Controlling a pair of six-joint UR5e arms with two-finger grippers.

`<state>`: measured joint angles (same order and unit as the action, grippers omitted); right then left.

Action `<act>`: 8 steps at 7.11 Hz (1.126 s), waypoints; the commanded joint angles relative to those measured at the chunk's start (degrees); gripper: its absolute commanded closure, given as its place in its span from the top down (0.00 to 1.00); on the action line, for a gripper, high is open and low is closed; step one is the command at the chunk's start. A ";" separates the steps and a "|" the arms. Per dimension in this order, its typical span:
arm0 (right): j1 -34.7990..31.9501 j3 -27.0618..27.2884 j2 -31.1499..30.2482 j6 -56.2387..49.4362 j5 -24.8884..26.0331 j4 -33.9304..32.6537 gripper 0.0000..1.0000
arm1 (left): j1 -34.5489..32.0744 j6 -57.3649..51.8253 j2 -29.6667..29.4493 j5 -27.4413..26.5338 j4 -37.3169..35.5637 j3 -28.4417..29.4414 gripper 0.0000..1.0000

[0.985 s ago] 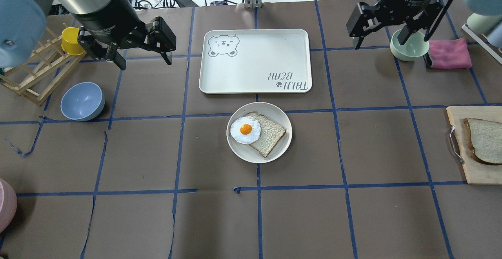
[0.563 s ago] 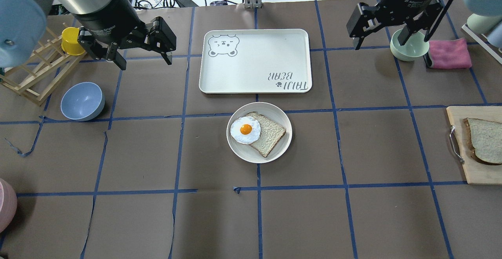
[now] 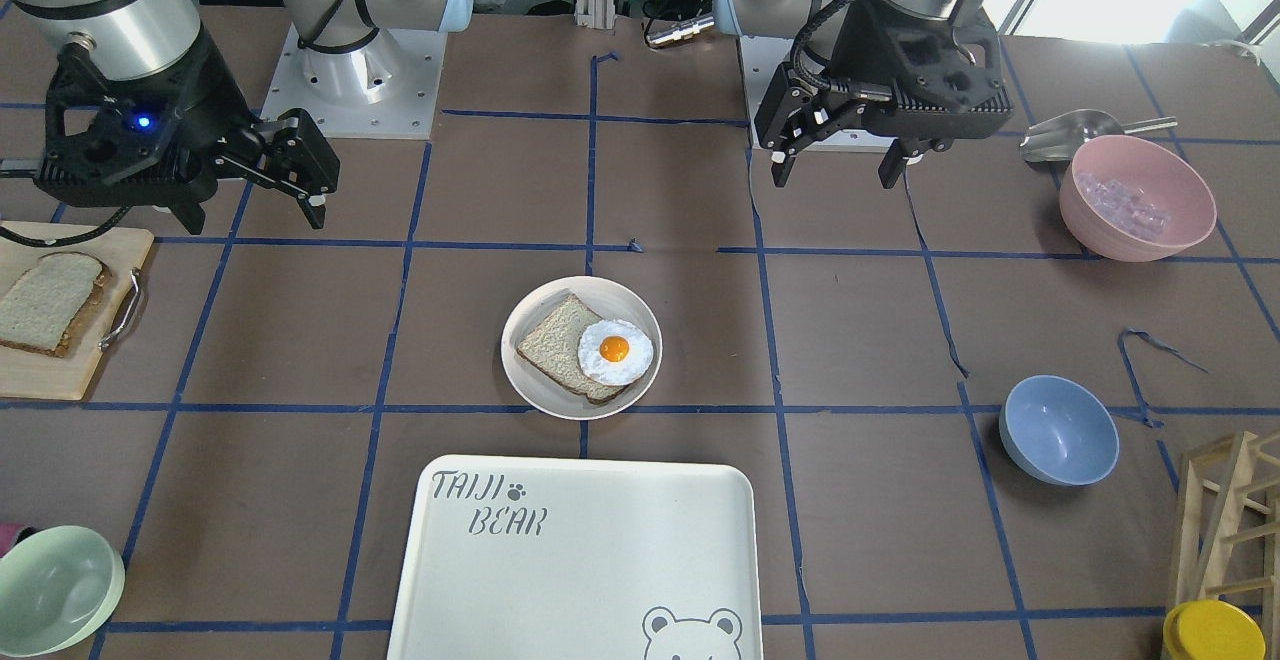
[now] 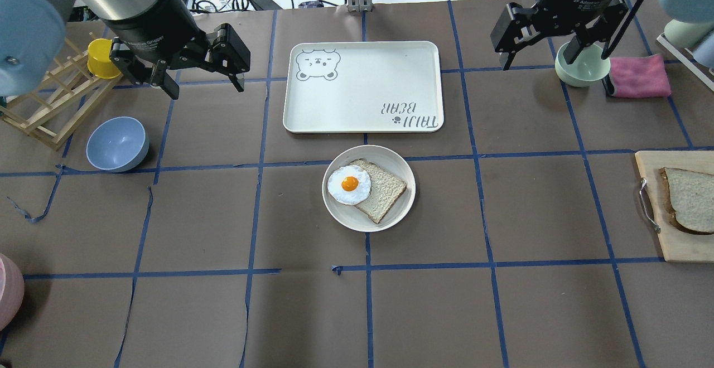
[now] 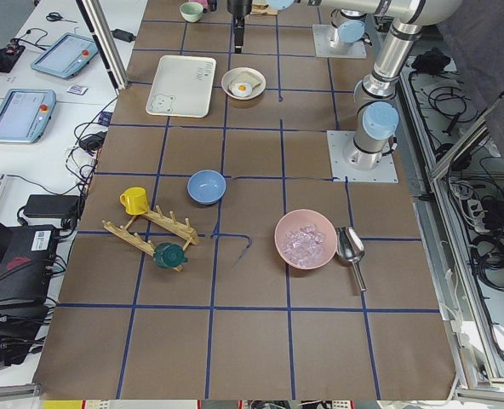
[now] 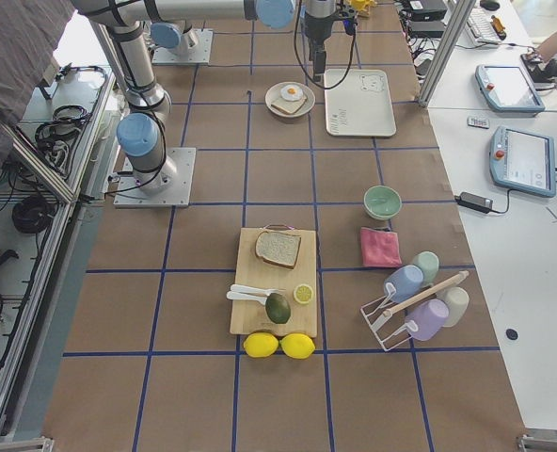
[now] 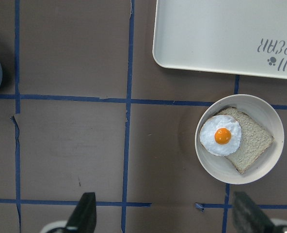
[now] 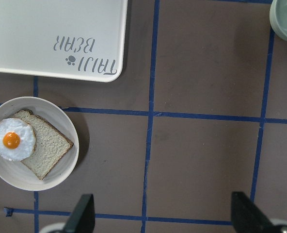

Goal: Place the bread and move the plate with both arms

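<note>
The bread point(image 4: 691, 199), a slice with a dark brown crust, lies on a wooden cutting board point(image 4: 669, 245) at the right edge; it also shows in the front view point(image 3: 45, 302). The cream plate point(image 4: 346, 214) sits mid-table and holds a paler slice point(image 4: 385, 192) with a fried egg point(image 4: 349, 184) on it. My left gripper point(image 4: 205, 85) is open and empty, high over the far left. My right gripper point(image 4: 541, 61) is open and empty, high over the far right, by the green bowl. Both wrist views show the plate point(image 7: 267, 111) point(image 8: 7, 174) far below open fingers.
The white "TAIJI BEAR" tray point(image 4: 362, 86) lies just beyond the plate. A blue bowl point(image 4: 117, 144), wooden rack point(image 4: 50, 106) and yellow cup point(image 4: 102, 58) are at the left. A green bowl point(image 4: 583, 67) and pink cloth point(image 4: 638, 75) are at the far right. A pink bowl point(image 3: 1135, 198) is near the left arm's base.
My right gripper has barely moved. The left gripper, plate and bread have not moved.
</note>
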<state>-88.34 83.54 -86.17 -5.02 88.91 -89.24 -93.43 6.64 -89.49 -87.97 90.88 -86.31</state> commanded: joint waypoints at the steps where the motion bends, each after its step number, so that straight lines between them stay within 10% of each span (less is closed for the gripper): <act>1: -0.07 0.22 0.03 1.94 -0.40 3.25 1.00 | 0.00 0.04 -0.07 0.08 0.00 0.00 1.00; 8: -0.16 -0.04 -0.32 4.40 -0.05 2.58 1.00 | -0.17 0.04 0.02 0.08 0.00 0.00 1.00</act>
<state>-88.50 83.46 -86.42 -0.67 88.87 -86.53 -93.47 6.63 -89.55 -87.83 90.88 -86.31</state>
